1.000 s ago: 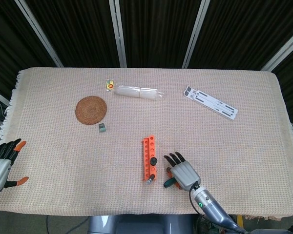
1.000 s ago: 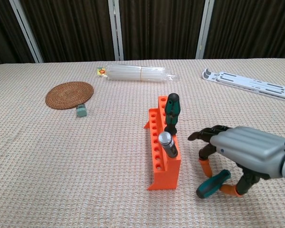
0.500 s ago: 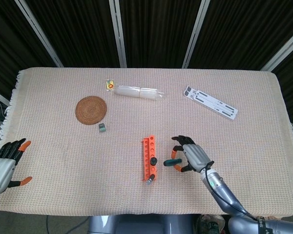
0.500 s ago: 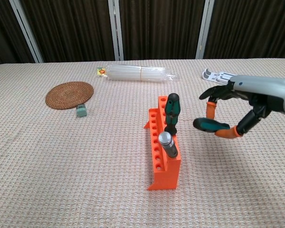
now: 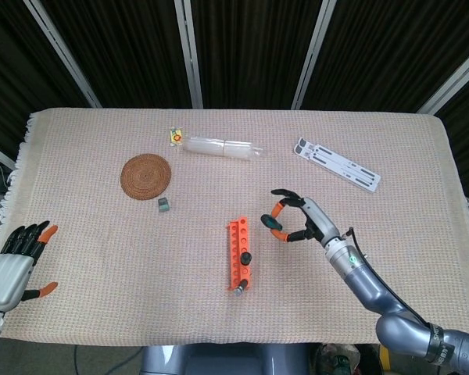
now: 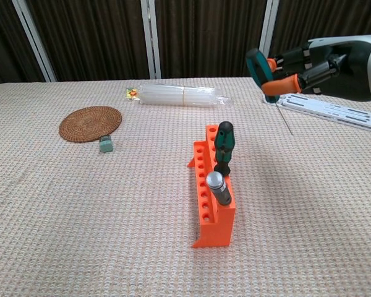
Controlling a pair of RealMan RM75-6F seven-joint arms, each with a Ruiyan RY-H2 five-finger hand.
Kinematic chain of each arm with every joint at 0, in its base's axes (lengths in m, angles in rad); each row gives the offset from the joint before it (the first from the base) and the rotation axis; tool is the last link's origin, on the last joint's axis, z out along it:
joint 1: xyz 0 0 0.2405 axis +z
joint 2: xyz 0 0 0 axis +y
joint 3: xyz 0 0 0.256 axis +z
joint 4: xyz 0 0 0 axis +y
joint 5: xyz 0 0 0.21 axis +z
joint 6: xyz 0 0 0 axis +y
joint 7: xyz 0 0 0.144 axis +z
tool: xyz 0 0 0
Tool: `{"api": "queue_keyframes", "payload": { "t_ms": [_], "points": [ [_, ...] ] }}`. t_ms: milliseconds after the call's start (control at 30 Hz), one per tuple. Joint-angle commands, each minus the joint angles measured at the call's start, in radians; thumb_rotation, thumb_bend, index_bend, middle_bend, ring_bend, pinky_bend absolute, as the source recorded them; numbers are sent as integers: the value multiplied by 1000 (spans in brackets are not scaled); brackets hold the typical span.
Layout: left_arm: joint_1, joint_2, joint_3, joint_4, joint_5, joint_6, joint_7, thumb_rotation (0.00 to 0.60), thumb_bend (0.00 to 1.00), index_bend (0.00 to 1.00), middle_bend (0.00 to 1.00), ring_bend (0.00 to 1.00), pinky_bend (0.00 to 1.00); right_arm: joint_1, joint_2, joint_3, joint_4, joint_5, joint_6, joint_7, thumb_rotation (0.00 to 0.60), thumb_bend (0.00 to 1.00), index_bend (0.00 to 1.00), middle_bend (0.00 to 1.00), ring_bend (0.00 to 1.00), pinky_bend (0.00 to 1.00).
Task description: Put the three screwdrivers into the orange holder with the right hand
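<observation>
Two screwdrivers already stand in the orange holder (image 6: 211, 193) – a green-handled one (image 6: 223, 147) and a silver-capped one (image 6: 218, 187) at its near end – and we have the third screwdriver (image 6: 260, 68) pinched in our right hand (image 5: 305, 221), green handle between orange-tipped fingers (image 6: 277, 85), thin shaft hanging down and slightly right. The holder lies left of and below that hand, its row of holes running toward and away from us, so the coming move is leftward and down with the shaft kept near upright; free holes sit beyond the green handle, we judge. Our left hand (image 5: 14, 266) is far off at the table's left edge, fingers spread, holding nothing. Against a second ago, the right hand has gone from low at the cloth by the holder's near end to raised well above it – and the screwdriver has turned from lying flat to hanging tip-down.
</observation>
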Motion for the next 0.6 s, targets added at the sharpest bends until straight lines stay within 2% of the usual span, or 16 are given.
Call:
{"api": "queue_keyframes", "payload": {
  "t_ms": [33,400,600],
  "points": [
    [10,-11,-3,14,17,28,-1,600,21,34,0,0,0,0,-38,27,51,-55,-6,69,600,334,630,125,0,0],
    [9,13,-8,-17,6,27,8,600,22,25,0,0,0,41,-54,25,56,-35,-55,163,600,333,630,125,0,0],
    [4,20,-6,-35,-7,7,18,600,21,21,0,0,0,59,-101,37,76,6,-44,225,600,334,630,125,0,0]
  ]
}}
